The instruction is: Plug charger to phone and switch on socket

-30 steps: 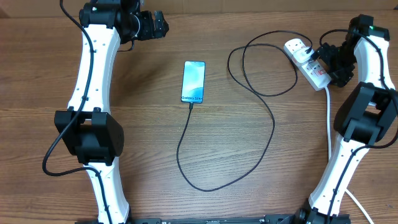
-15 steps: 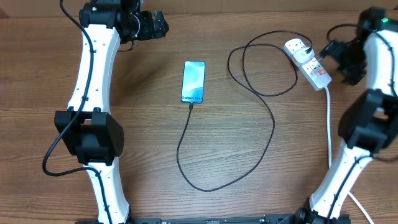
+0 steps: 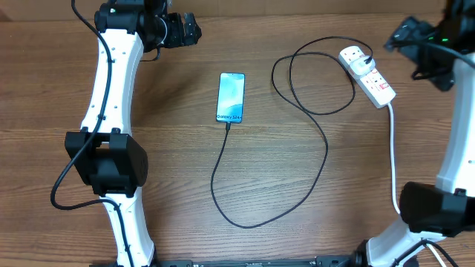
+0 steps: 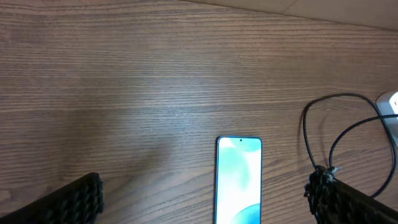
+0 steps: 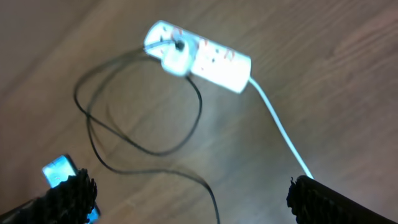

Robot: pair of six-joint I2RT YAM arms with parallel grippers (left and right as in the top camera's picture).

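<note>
The phone [image 3: 231, 97] lies screen up in the middle of the table, its screen glowing teal; it also shows in the left wrist view [image 4: 239, 177] and at the lower left of the right wrist view [image 5: 59, 171]. The black charger cable [image 3: 326, 152] runs from the phone's near end in a wide loop to its plug in the white socket strip [image 3: 367, 76], also seen in the right wrist view [image 5: 211, 59]. My left gripper [image 3: 191, 30] is open and empty at the far left. My right gripper [image 3: 404, 35] is open and empty, raised to the right of the strip.
The strip's thick white cord [image 3: 392, 159] runs down the right side toward the front edge, past the right arm's base. Both arms stand along the table's left and right sides.
My right gripper has lifted off the socket strip and drawn back up and to the right. The left arm, phone and cable have not moved.
</note>
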